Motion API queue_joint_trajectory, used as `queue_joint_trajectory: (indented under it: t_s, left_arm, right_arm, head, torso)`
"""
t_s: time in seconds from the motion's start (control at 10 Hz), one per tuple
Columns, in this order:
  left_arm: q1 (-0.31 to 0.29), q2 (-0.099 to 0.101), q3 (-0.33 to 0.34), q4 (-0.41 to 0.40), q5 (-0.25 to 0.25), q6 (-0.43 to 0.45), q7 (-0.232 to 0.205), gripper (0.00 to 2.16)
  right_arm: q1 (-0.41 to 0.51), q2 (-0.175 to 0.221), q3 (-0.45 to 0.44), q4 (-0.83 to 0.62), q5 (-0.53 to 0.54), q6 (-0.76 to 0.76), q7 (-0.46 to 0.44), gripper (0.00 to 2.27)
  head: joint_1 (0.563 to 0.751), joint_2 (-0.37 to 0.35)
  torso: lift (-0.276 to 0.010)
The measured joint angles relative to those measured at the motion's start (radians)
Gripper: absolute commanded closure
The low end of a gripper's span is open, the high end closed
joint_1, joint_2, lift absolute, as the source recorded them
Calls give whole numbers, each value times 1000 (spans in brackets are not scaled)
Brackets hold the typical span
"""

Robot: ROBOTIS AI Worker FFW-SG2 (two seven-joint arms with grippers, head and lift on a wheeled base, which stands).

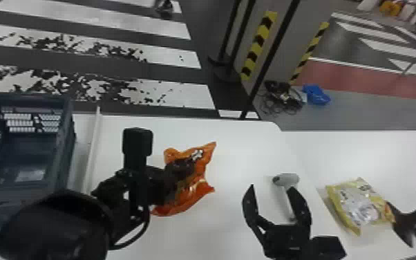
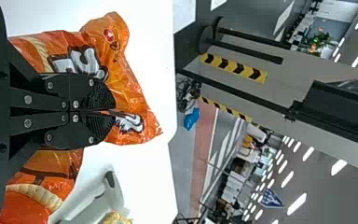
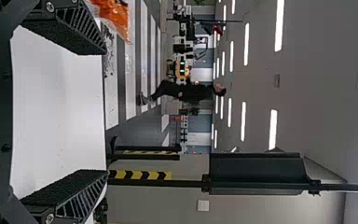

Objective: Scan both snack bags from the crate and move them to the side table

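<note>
The orange bag (image 1: 200, 186) is in the middle of the head view, gripped by the left tool (image 1: 187, 166), whose fingers are closed on its wrapper. The right tool (image 1: 271, 188), at lower right of centre, is open and has no bag between its fingers. Beyond it in that view is the grey scanner (image 1: 289, 179), on the worktop (image 1: 231, 145). The yellow bag (image 1: 347, 207) lies at lower right on the side worktop (image 1: 373, 155), with a dark long-necked figure (image 1: 412, 218) just beside it, near the right edge. At the left edge is the crate (image 1: 66, 138), a pale bar (image 1: 93, 148) running beside it.
</note>
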Motion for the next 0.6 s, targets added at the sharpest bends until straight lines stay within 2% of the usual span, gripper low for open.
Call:
queue_joint_trajectory:
  t_s: [0.1, 0.2, 0.4, 0.6]
  left_arm:
    - [3, -7, -37, 39, -31, -26, 34, 2142]
    - [5, -16, -60, 72, -51, -36, 62, 1926]
    - [14, -25, -72, 99, -49, -51, 79, -2]
    - [20, -25, -73, 98, -45, -58, 83, 16]
  right_arm:
    - [1, 0, -6, -1, -7, -2, 0, 83]
    - [2, 0, -8, -1, -12, -3, 0, 83]
    - [3, 0, -8, -1, -17, -6, 0, 83]
    - [5, 0, -7, -1, -18, -9, 0, 83]
  head:
    - [695, -350]
    - [695, -350]
    - [695, -350]
    - [695, -350]
  torso:
    - [-99]
    - [-99]
    - [-99]
    - [-99]
